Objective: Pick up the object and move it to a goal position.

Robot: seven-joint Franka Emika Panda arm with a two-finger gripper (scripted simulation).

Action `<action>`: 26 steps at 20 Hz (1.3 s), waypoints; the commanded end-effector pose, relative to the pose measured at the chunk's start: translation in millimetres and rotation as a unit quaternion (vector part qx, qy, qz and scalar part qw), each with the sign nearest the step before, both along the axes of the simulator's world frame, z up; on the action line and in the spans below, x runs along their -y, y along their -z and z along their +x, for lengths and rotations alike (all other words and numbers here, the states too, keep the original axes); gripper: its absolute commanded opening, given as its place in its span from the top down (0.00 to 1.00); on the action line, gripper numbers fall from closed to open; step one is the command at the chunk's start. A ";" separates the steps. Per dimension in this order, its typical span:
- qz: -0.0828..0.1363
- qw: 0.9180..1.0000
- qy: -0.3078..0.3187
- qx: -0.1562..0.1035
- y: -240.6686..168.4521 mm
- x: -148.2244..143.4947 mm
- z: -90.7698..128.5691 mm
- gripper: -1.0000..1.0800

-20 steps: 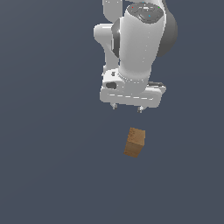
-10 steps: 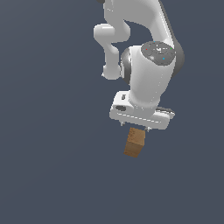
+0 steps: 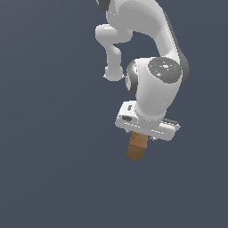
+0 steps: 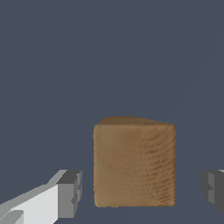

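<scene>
— One small wooden cube [image 4: 134, 162], that's all there is to pick up. It sits on the plain dark floor [image 3: 53, 178], right under the white gripper [image 4: 140, 188], much narrower than it.

— How do you reckon it handles?

— Stiff and light, I'd guess. Solid wood by the look of the grain, nothing to crush or spill. The faces are flat and a bit rough, so I wouldn't expect it to slip much. Best hold is on two opposite side faces, low enough that the pads sit square on them.

— And the gripper, has it got the cube?

— Not yet. From the wrist view the fingers [image 4: 70, 192] stand spread wide, one on either side of the cube, with a clear gap between each and the wood. Nothing in its grasp.

— What about the arm [image 3: 151, 53]?

— It reaches in from above and bends over, the wrist pointing straight down. In the exterior view the gripper's broad body hides at most the far edge of the cube's top; the rest shows below.

— So the squeeze comes next?

— That's my guess, provided the fingers are down far enough.
</scene>
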State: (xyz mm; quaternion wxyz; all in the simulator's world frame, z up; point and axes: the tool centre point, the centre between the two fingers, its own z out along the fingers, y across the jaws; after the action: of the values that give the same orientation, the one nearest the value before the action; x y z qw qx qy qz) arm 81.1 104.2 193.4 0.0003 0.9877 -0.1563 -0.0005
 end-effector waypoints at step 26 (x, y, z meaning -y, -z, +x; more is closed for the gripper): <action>0.000 1.000 0.001 0.000 50.7 -0.6 1.0 1.00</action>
State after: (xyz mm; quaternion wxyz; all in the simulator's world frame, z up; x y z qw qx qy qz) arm 81.5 104.9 142.1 0.0001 0.9875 -0.1577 -0.0008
